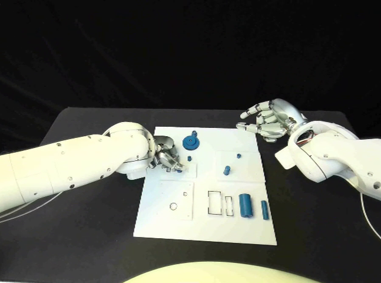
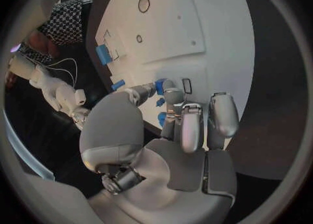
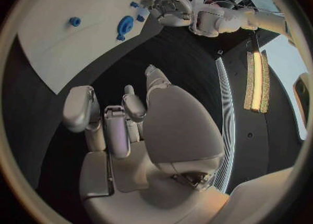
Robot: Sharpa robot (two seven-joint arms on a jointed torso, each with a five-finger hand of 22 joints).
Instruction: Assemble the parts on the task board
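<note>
While the board lies mid-tabletop, the left hand hovers at its left edge, fingers curled; whether they pinch a small blue part there, I cannot tell. Right hand hovers off the far right corner, fingers apart, holding nothing. Nearest to the left fingers is that small blue part, right at their tips.

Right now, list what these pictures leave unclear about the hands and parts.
- Head view: the left hand covers the task board beneath its fingers.
- Left wrist view: the fingers hide most of a small blue part; contact unclear.
- Right wrist view: the gear-like part is too small for detail.
</note>
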